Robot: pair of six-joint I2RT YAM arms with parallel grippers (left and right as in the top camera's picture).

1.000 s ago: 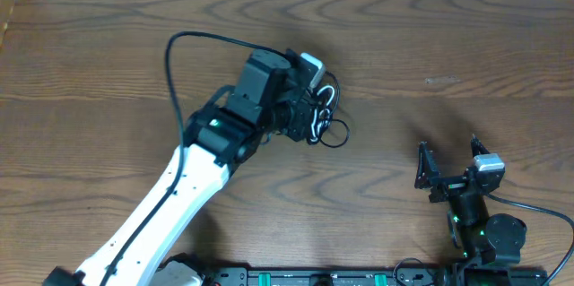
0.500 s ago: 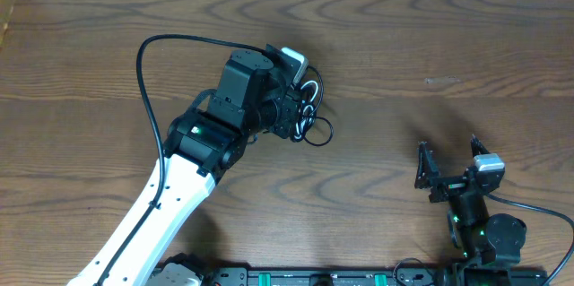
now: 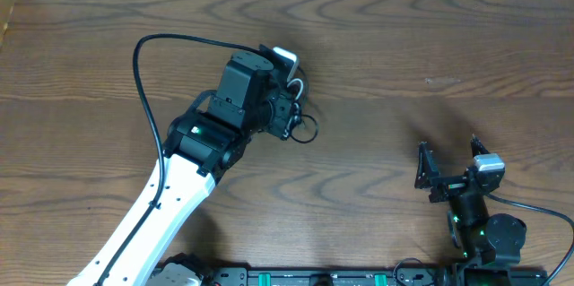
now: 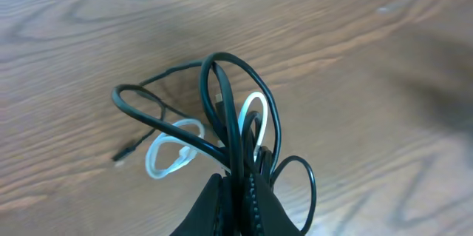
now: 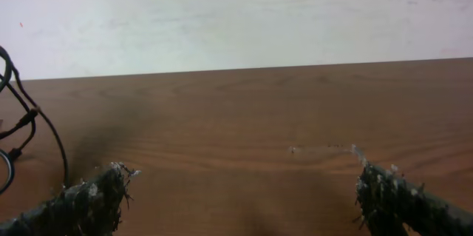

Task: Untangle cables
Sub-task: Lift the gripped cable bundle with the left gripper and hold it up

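Dark brown wood-grain surface [image 3: 448, 35], smooth, low sheen; black cable [image 4: 235, 136] glossy rubbery jacket; white cable [image 4: 153, 156] smooth shiny plastic; arm shell [image 3: 161, 205] at lower left glossy white plastic; right fingers [image 5: 89, 199] rough, flaky, worn black.

1. Left gripper [image 3: 284, 112] is seen over the upper middle of the table [image 3: 404, 35], largely hidden under its own wrist.
2. Tangled cables [image 3: 296, 117] are bunched at its tip, with one black loop hanging over the wood.
3. Right gripper [image 3: 448, 155] is seen low right, jaws spread wide, well apart from the cables.
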